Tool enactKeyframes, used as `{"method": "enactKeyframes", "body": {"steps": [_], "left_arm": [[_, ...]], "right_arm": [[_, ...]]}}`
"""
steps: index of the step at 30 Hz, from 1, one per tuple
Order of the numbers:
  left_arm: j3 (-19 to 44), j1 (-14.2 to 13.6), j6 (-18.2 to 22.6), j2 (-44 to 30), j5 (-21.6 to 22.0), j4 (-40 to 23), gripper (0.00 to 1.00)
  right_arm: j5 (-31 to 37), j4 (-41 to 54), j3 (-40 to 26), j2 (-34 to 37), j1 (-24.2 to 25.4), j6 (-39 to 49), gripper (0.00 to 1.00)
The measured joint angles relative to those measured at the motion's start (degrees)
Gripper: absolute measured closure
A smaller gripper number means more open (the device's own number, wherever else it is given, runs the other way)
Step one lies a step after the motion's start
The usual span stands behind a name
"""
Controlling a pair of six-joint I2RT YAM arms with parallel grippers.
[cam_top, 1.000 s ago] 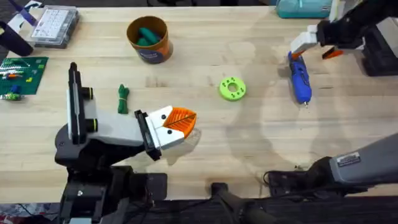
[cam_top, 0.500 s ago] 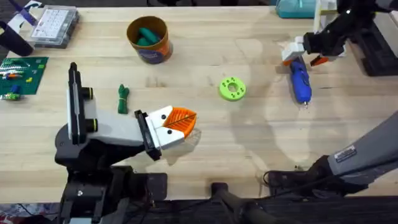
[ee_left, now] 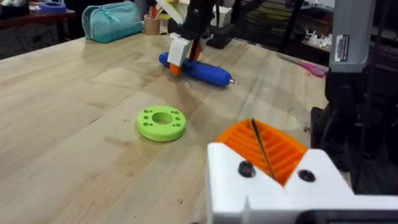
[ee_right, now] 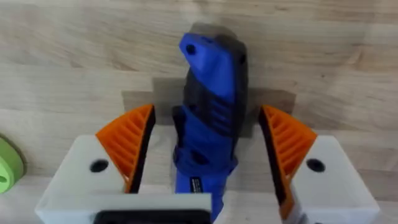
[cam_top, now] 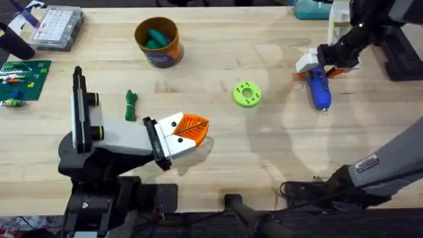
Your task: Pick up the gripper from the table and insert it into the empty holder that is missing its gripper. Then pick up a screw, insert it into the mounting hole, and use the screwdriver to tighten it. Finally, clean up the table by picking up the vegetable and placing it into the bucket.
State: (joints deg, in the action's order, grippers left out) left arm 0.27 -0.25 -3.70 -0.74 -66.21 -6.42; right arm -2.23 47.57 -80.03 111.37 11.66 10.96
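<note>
1. Right wrist view: right gripper (ee_right: 208,155) spread open, orange pads either side of the screwdriver (ee_right: 210,118), which lies flat on the table (ee_right: 74,37) between them, not yet pinched.
2. Left gripper (cam_top: 192,130) rests away across the table, pads pressed together on nothing; vegetable (cam_top: 131,105) just behind it, bucket (cam_top: 158,41) further off.
3. Doing it well, my guess: drop lower, centre the fat body between pads, close square so it doesn't roll; keep the bit end free.
4. Hard to tell: bit tip barely visible, pad-to-table gap unclear, and I can't pick out the holder, screw or mounting hole.
</note>
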Motion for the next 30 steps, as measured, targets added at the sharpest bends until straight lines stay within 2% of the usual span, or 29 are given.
{"method": "enactKeyframes", "body": {"steps": [13,17,20,22,24,25,26,27,30], "left_arm": [[0.00,0.02,0.00,0.00,0.00,0.00,0.995],[0.00,0.00,0.00,0.00,0.02,0.00,0.995],[0.00,0.00,0.00,-0.02,0.00,0.00,0.995],[0.00,0.00,0.00,0.00,0.00,0.00,0.995],[0.00,0.02,0.00,0.00,0.00,-0.02,0.995],[0.00,0.00,0.00,0.00,0.00,-0.02,0.995],[0.00,0.00,0.00,0.00,0.00,0.00,0.995],[0.00,0.00,0.00,0.00,0.00,-0.02,0.995],[0.00,0.00,0.00,-0.02,0.02,-0.02,0.995]], "right_arm": [[0.52,0.01,0.00,0.31,-0.02,0.00,0.036],[1.56,-0.19,0.00,0.42,0.04,0.33,0.189],[1.83,-0.21,0.00,0.46,0.09,0.68,0.342],[2.17,-0.28,0.00,0.48,0.11,0.56,0.558],[2.20,-0.30,0.00,0.53,0.11,0.78,0.693],[2.14,-0.24,0.00,0.61,0.09,0.85,0.854],[2.17,-0.16,0.00,0.79,0.09,0.76,0.945],[2.18,-0.22,-0.02,0.88,0.09,0.79,0.975],[2.20,-0.21,-0.02,0.88,0.09,0.81,0.974]]}}
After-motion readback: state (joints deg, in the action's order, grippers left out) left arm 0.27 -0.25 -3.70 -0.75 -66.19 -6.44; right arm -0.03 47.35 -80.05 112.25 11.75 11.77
